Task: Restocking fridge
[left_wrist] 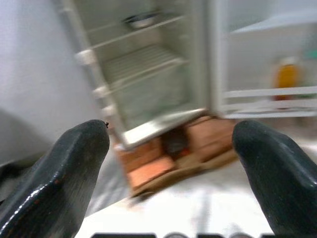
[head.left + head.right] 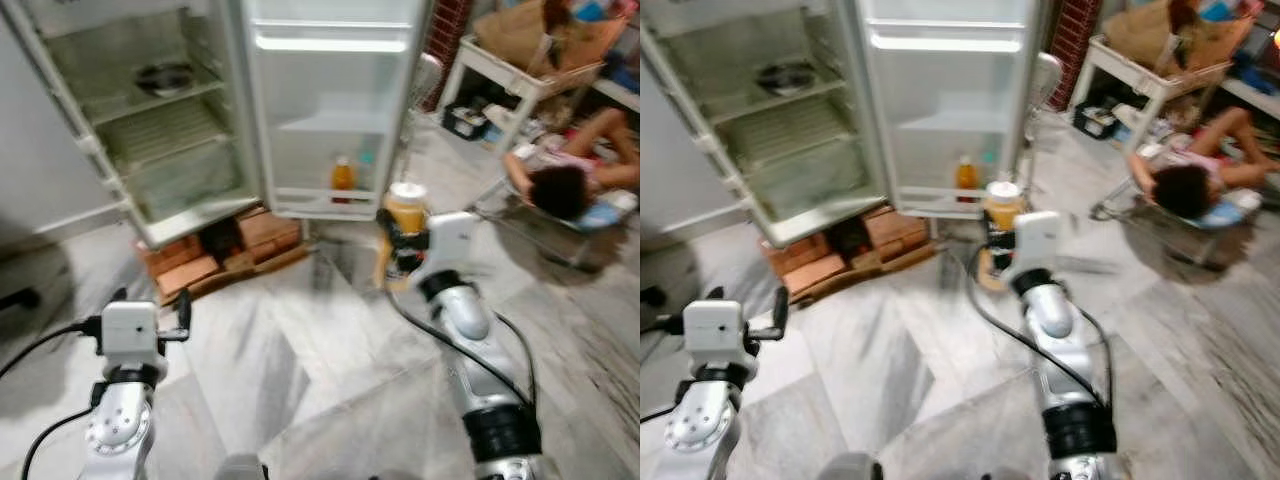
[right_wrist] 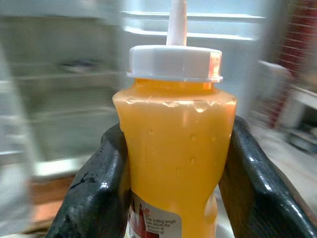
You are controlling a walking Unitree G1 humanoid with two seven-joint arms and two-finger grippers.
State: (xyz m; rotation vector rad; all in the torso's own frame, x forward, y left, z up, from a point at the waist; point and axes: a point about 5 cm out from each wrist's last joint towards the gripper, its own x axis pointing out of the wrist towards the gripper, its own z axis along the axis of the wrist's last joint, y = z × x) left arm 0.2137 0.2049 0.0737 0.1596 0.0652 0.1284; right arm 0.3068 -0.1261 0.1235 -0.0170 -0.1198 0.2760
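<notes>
Orange sauce in a white-capped bottle [image 3: 176, 144] is sitting upright between the black fingers [image 3: 99, 193] of the right tool [image 2: 404, 243], which is gripping it from both sides, short of the open fridge [image 2: 200, 120]. Beyond the bottle, a smaller orange bottle [image 2: 342, 176] is standing on the fridge door's lowest rack, and a metal bowl [image 2: 165, 76] is resting on an upper wire shelf. Bricks [image 2: 225, 250] are propping the fridge base. Away from the fridge, the left tool [image 1: 168, 173] is hanging spread open, holding nothing. Right of the fridge, a person [image 2: 570, 175] is lying on a low folding chair near a white worktop [image 2: 520, 75].
</notes>
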